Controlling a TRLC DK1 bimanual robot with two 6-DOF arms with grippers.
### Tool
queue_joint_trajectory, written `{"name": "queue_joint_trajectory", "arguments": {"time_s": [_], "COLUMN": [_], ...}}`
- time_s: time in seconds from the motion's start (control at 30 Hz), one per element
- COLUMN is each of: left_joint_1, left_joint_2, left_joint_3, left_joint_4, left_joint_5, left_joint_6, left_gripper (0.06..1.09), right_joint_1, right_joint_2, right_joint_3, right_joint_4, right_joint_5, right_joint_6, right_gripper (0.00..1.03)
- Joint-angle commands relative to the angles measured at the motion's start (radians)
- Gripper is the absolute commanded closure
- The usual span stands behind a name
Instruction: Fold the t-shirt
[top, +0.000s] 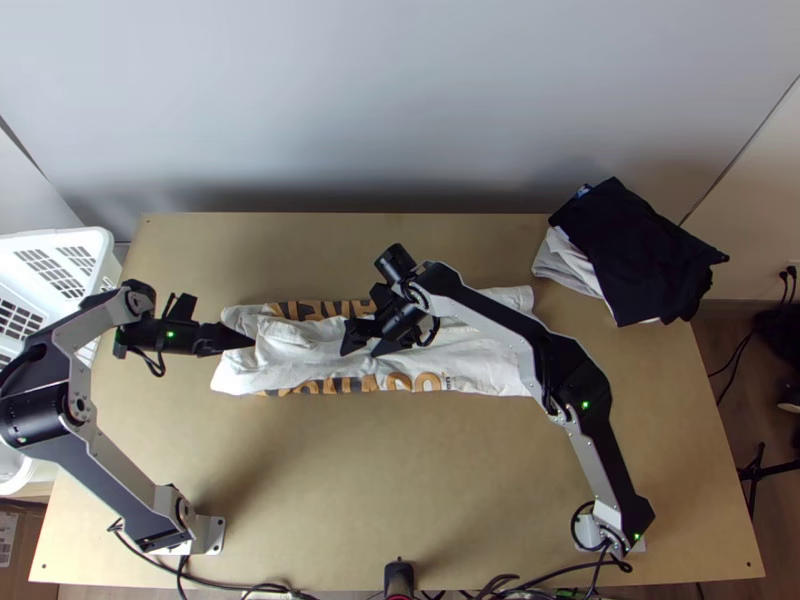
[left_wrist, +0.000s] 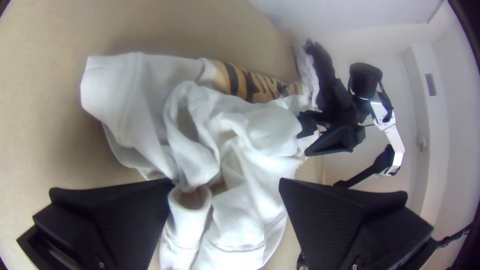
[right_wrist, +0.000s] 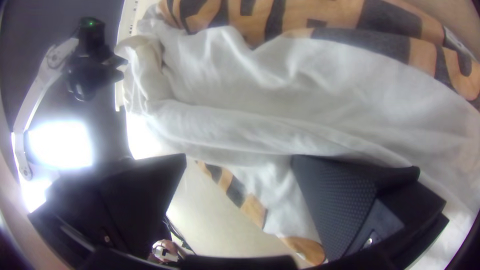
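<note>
Across the middle of the table (top: 330, 480) lies your t-shirt (top: 290, 352), a long strip running left to right, white cloth over its centre and printed bands showing along the far and near sides. That narrow lay suggests the lengthwise folding is mostly done, leaving the strip to be shortened, though the rumpled left end probably wants tidying first. You likely have both grippers on that half for this reason.

Your left arm bends out past the table's left side, its gripper (left_wrist: 227, 185) pointing right at the strip's left end, fingers wide apart, closed on nothing. Your right arm reaches up and across from the near right, its gripper (right_wrist: 240, 159) low over the shirt just left of centre, also spread wide with no cloth pinched.
</note>
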Motion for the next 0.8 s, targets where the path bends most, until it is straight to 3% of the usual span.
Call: {"name": "queue_joint_trajectory", "arguments": {"time_s": [0.0, 0.2, 0.23, 0.3, 0.37, 0.43, 0.77], "left_joint_1": [-0.03, -0.052, -0.058, -0.067, -0.072, -0.07, -0.072], "left_joint_2": [0.009, 0.003, 0.0, 0.006, 0.006, 0.0, -0.064], "left_joint_3": [0.0, -0.002, -0.003, -0.003, -0.006, -0.013, -0.069], "left_joint_4": [0.109, 0.175, 0.186, 0.206, 0.224, 0.252, 0.277], "left_joint_5": [-0.077, -0.139, -0.146, -0.163, -0.166, -0.171, -0.166], "left_joint_6": [-0.127, -0.18, -0.182, -0.203, -0.217, -0.243, -0.233], "left_gripper": [0.1, 0.11, 0.16, 0.35, 0.61, 1.05, 1.05], "right_joint_1": [-0.004, -0.01, -0.011, -0.011, -0.013, -0.013, -0.013], "right_joint_2": [-0.011, -0.021, -0.023, -0.028, -0.028, -0.028, -0.023], "right_joint_3": [-0.004, -0.005, -0.007, -0.01, -0.014, -0.019, -0.024], "right_joint_4": [0.0, 0.0, 0.0, 0.0, 0.0, 0.0, 0.013], "right_joint_5": [0.0, 0.0, 0.0, 0.0, 0.0, 0.0, 0.006], "right_joint_6": [0.003, 0.003, 0.004, 0.004, 0.004, 0.004, 0.003], "right_gripper": [0.05, 0.05, 0.05, 0.05, 0.05, 0.05, 0.05]}}
